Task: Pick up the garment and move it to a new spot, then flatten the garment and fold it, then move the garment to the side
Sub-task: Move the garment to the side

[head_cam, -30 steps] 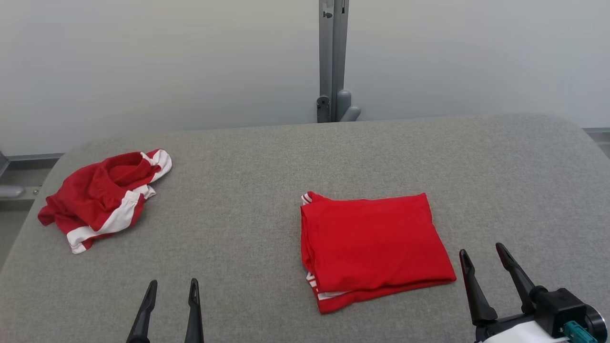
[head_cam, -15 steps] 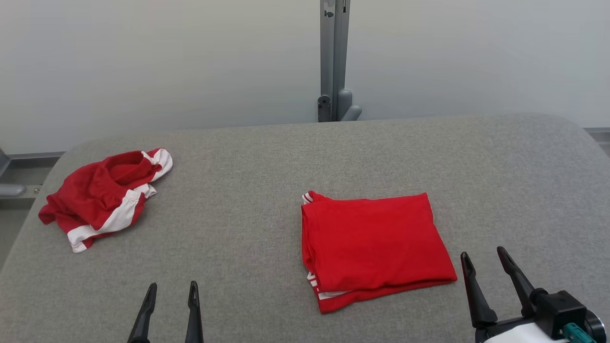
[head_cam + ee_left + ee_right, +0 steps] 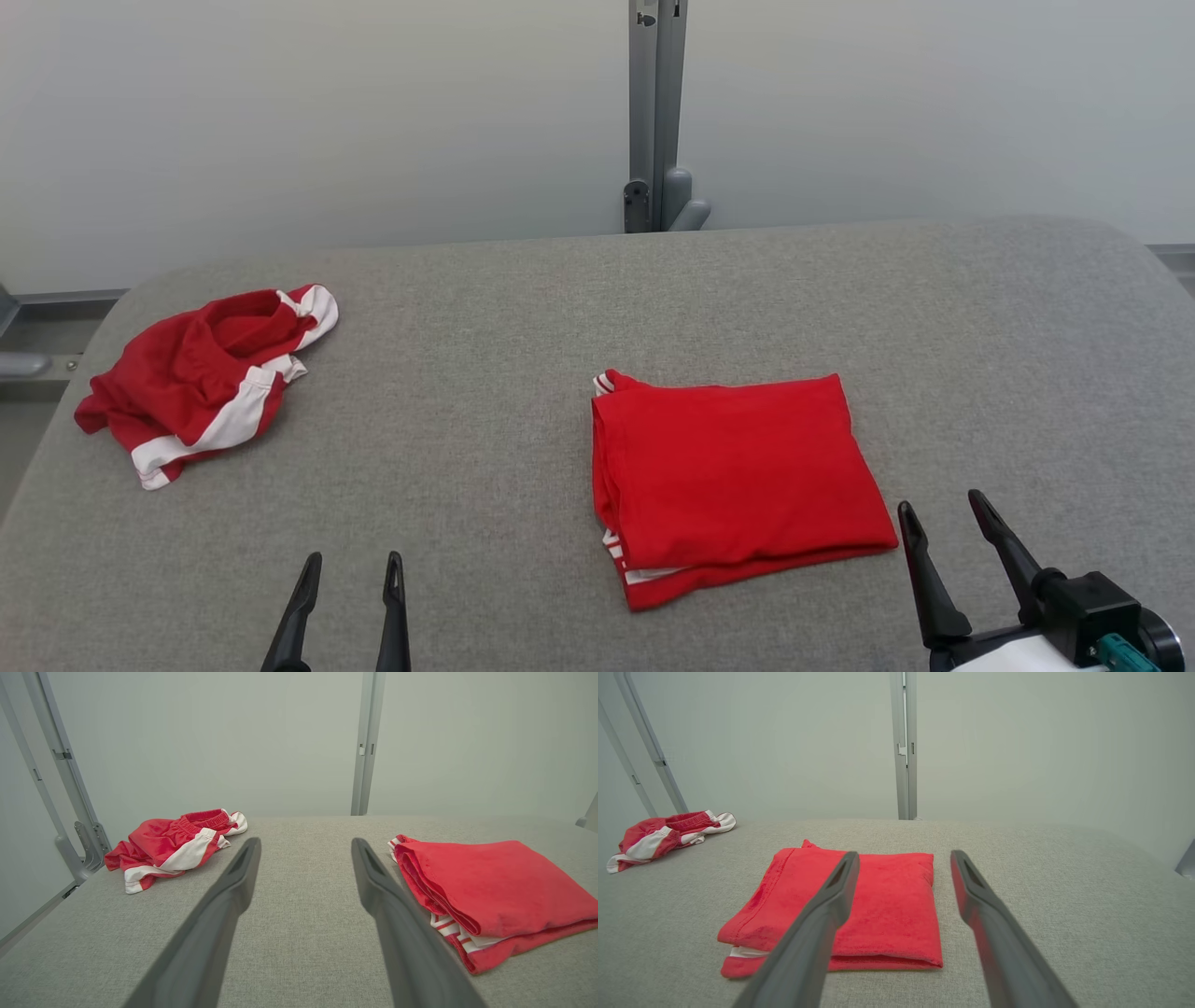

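Folded red garment (image 3: 738, 485) laid on surface (image 3: 485, 373), crumpled shorts (image 3: 201, 383) well to its left, left gripper (image 3: 355, 560) to its near left, right gripper (image 3: 940, 504) just beside its near right corner, all jaws held wide, empty.

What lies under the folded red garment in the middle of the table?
The folded red garment lies flat on the grey table. White-striped lower layers peek out at its near left corner. Anything beneath the cloth is covered.

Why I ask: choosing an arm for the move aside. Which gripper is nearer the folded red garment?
Right. The right gripper sits just off the near right corner of the folded red garment; the left gripper is well off to its left.
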Controlling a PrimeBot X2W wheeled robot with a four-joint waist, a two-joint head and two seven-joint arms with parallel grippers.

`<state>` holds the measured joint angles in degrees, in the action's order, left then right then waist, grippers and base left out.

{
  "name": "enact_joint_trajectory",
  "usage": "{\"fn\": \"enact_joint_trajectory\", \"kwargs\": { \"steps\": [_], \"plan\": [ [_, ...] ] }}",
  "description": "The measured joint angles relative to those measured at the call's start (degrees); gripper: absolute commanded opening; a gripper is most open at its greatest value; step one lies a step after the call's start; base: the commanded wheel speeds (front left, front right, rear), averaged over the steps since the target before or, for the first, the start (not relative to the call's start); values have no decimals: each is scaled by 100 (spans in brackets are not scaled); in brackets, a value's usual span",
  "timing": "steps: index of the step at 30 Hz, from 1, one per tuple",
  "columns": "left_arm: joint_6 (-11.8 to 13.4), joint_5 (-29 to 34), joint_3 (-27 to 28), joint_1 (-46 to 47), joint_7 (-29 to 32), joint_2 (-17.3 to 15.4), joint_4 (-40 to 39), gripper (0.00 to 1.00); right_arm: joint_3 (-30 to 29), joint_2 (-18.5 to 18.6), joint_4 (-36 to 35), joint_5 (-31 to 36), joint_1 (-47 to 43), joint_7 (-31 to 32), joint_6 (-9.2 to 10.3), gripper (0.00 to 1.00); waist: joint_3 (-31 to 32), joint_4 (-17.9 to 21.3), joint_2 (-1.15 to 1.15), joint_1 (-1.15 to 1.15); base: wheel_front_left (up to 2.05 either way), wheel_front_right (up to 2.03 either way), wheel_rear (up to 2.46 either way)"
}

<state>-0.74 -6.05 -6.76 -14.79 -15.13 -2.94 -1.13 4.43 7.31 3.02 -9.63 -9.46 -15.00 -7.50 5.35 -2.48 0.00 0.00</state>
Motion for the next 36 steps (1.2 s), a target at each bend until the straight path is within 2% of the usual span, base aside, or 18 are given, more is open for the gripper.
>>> {"fn": "enact_joint_trajectory", "kwargs": {
  "steps": [7, 14, 16, 19, 24, 30, 31, 36],
  "plan": [
    [66, 14, -111, 24, 0, 1, -77, 100, -8, 134, 258, -107, 224, 0, 0, 100, -123, -58, 0, 0, 0, 0, 0],
    [80, -1, -263, 218, 0, 1, -233, 100, 365, 349, 992, -951, 887, -5, -1, 100, -330, -110, 0, 0, 0, 0, 0],
    [79, 0, -310, 292, 0, 1, -288, 100, 570, 504, 1307, -1306, 1096, -5, -1, 100, -403, -131, 0, 0, 0, 0, 0],
    [65, 68, -415, 404, 0, 3, -347, 100, 898, 732, 1728, -2196, 1457, -5, 1, 100, -520, -178, 0, 0, 0, 0, 0],
    [20, 126, -447, 561, 0, 3, -409, 100, 1461, 1328, 2151, -3350, 2031, 160, 1, 100, -767, -262, 0, 0, 0, 0, 0],
    [-53, 176, -500, 818, 0, 3, -432, 100, 1855, 1816, 2348, -4493, 2602, 442, 1, 100, -1162, -344, 0, 0, 0, 0, 0],
    [-77, 191, -511, 901, 0, 3, -430, 100, 1946, 1914, 2343, -4957, 2739, 567, 1, 100, -1300, -370, 0, 0, 0, 0, 0],
    [-111, 191, -567, 1134, 0, 3, -414, 100, 2241, 2225, 2268, -5836, 2910, 923, 1, 100, -1619, -436, 0, 0, 0, 0, 0]
  ]
}}
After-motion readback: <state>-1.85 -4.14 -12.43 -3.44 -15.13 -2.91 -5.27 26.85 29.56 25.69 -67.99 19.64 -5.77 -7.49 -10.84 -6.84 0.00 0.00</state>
